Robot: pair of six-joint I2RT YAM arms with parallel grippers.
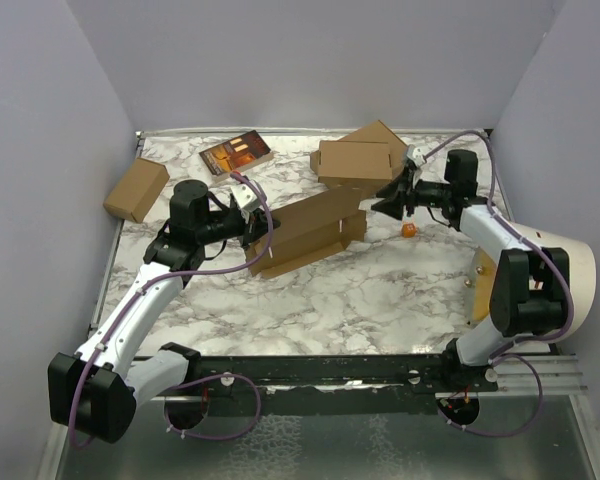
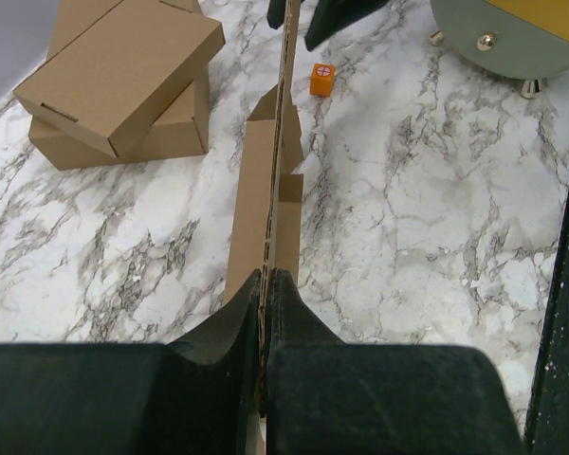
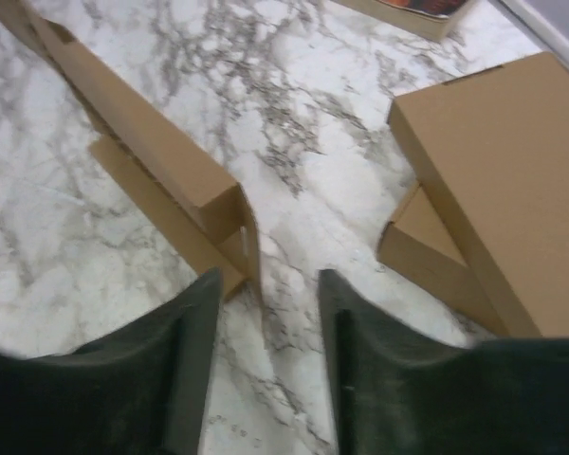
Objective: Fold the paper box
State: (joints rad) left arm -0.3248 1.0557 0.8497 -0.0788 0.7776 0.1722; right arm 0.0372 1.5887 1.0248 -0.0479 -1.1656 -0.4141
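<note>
The paper box (image 1: 315,228) is a brown cardboard sheet, partly folded, with one long panel standing up at mid-table. My left gripper (image 1: 258,232) is shut on the sheet's left end. In the left wrist view the jaws (image 2: 264,277) pinch the thin panel edge-on, and the paper box (image 2: 270,190) runs away from them. My right gripper (image 1: 382,206) hovers at the box's right end. In the right wrist view it (image 3: 267,281) is open over bare marble, and its left finger (image 3: 194,322) is just short of the folded corner of the paper box (image 3: 175,166).
Two ready-folded brown boxes (image 1: 360,158) (image 3: 498,204) (image 2: 123,76) are stacked at the back right, close to my right gripper. A small carton (image 1: 137,188) lies at the left wall and a printed flat box (image 1: 236,153) at the back. An orange cube (image 1: 408,229) (image 2: 321,78) sits right of the paper box.
</note>
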